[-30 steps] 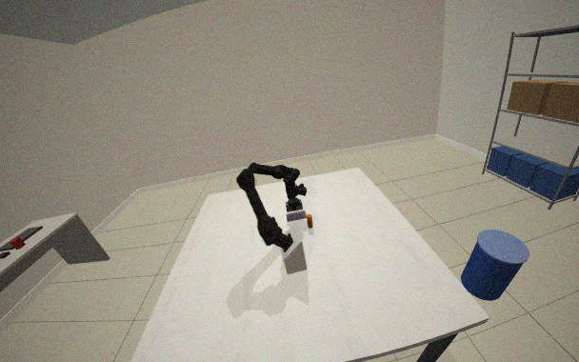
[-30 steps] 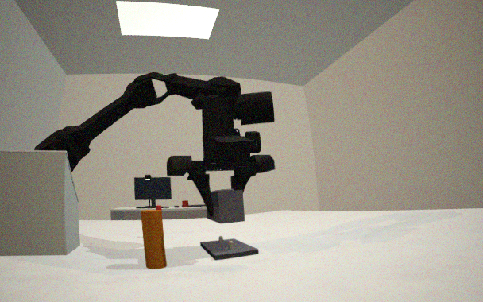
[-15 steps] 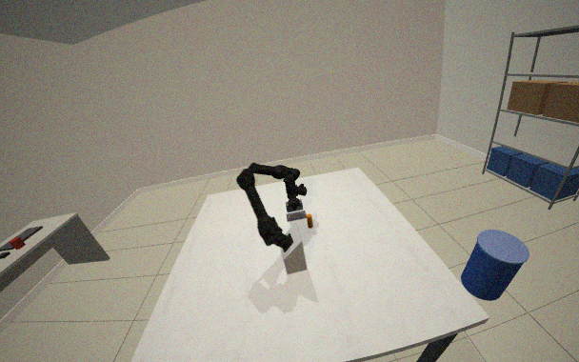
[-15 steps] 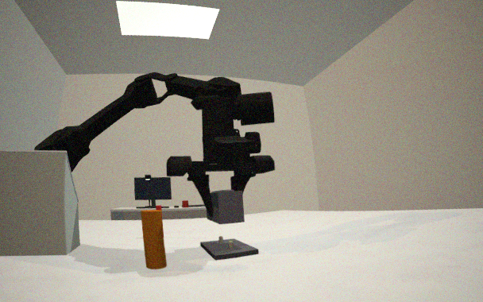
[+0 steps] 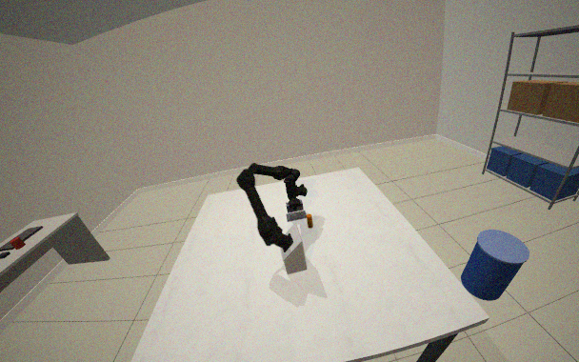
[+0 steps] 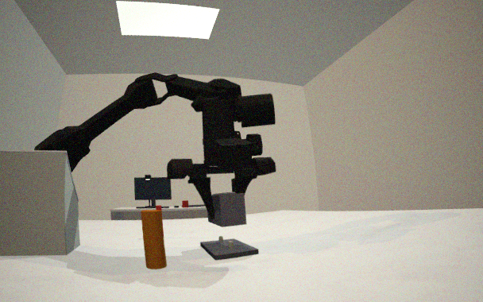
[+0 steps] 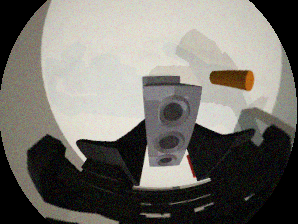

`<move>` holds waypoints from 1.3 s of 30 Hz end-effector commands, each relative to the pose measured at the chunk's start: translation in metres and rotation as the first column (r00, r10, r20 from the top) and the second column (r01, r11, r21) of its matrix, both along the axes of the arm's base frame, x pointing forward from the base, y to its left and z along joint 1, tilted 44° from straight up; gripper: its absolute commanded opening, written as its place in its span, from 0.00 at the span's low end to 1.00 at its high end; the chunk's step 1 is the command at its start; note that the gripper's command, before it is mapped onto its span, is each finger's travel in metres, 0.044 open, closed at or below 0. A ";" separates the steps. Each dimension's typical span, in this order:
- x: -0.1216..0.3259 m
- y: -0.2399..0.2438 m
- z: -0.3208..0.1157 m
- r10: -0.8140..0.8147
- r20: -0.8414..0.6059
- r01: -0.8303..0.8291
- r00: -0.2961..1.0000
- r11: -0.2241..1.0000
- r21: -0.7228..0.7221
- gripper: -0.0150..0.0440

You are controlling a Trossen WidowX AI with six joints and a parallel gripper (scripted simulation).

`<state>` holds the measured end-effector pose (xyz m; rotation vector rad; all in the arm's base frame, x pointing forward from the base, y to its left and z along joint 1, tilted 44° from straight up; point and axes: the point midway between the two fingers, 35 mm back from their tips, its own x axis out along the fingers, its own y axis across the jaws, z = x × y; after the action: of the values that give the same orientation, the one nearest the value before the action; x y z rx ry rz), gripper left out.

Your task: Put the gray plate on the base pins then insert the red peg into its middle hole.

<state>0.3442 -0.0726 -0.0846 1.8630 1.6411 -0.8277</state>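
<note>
My gripper point(image 5: 294, 205) point(image 6: 228, 207) point(image 7: 162, 120) is shut on the gray plate point(image 6: 229, 210) point(image 7: 154, 122), a thick block with three round holes seen in the wrist view. The plate hangs above the dark base point(image 6: 244, 249) point(image 5: 296, 216), with a gap between them in the exterior view. Two short pins point(image 6: 221, 238) point(image 6: 230, 242) stand up from the base. In the wrist view the plate hides most of the base point(image 7: 161, 79). The red peg point(image 6: 159, 207) point(image 7: 191, 166) shows only as a small tip behind the orange cylinder and a sliver beside the right finger.
An orange cylinder point(image 5: 309, 221) point(image 6: 154, 240) point(image 7: 232, 79) stands upright near the base, on its arm-mount side. The arm's gray mount block point(image 5: 296, 257) point(image 6: 31, 203) stands on the white table point(image 5: 235, 295). A blue bin point(image 5: 494, 267) stands on the floor.
</note>
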 end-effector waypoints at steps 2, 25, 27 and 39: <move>-0.002 0.009 -0.009 0.001 -0.012 -0.001 1.000 1.000 0.006 0.25; 0.000 0.025 -0.027 0.001 -0.012 -0.001 1.000 1.000 0.007 0.25; 0.002 0.023 -0.023 0.005 -0.002 -0.005 1.000 1.000 -0.002 0.25; 0.002 0.023 -0.023 0.005 -0.002 -0.005 1.000 1.000 -0.002 0.57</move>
<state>0.3461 -0.0499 -0.1084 1.8579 1.6452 -0.8307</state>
